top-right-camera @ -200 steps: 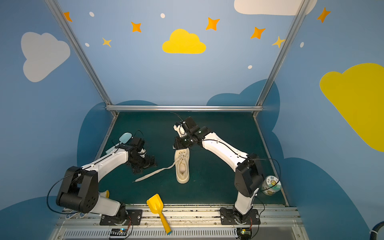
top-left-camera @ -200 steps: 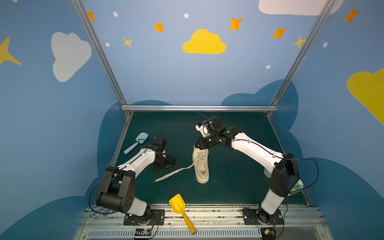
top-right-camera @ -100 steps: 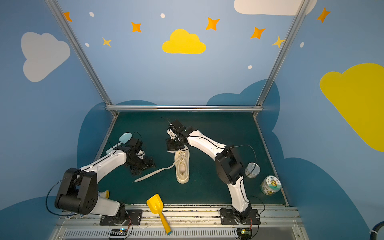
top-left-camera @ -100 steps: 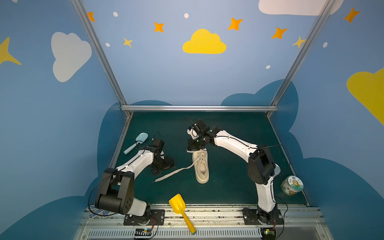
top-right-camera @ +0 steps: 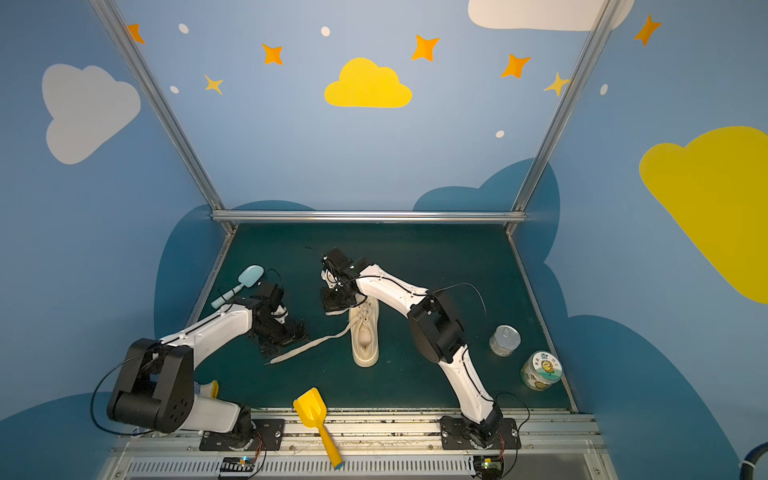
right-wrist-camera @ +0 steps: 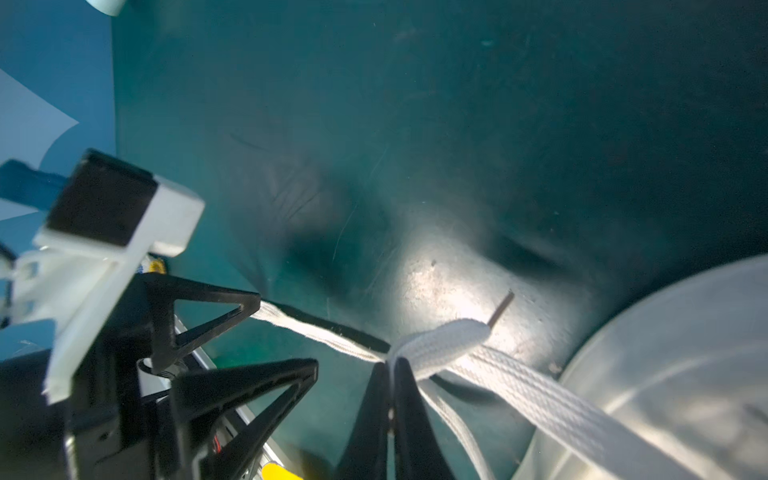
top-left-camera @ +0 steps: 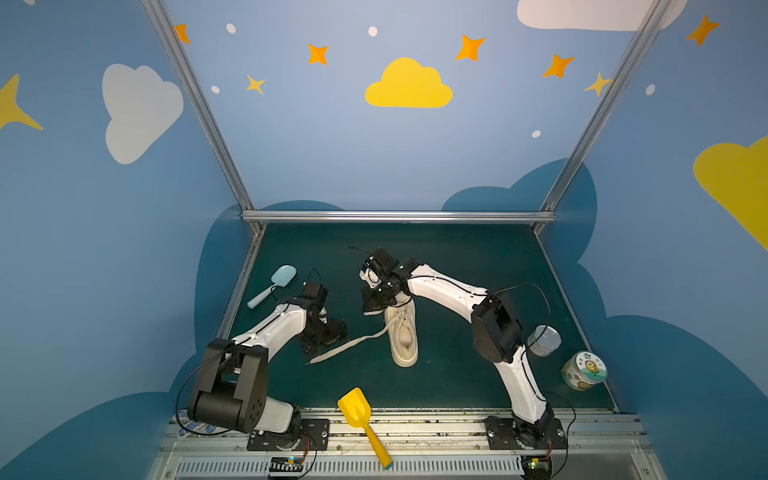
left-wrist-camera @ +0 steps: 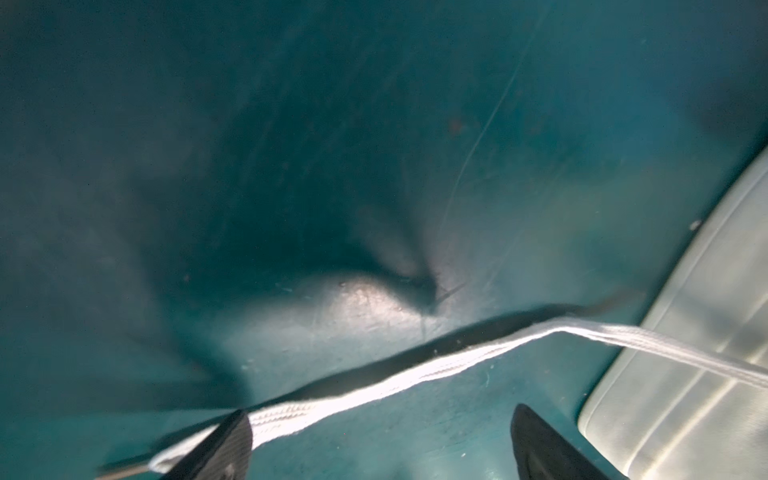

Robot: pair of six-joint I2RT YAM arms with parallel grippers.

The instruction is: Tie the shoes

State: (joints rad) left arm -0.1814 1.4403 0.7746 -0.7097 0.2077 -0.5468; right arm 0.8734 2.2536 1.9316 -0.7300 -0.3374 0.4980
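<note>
The cream shoe lies mid-mat with its heel toward the front. One long lace trails from it to the left. My left gripper stands open low over that lace, which runs past one fingertip. My right gripper is shut on the other lace near its tip, just left of the shoe's far end. In the right wrist view the left gripper's fingers are close by, and the shoe's toe fills one corner.
A yellow toy shovel lies at the front edge and a light blue one at the back left. A tin can and a labelled tub stand at the right. A dotted glove sits behind the left arm's base.
My right arm has swung left, carrying its gripper and lace from over the shoe's far end to just left of it; the elbow came in over the mat. The left gripper has barely moved.
</note>
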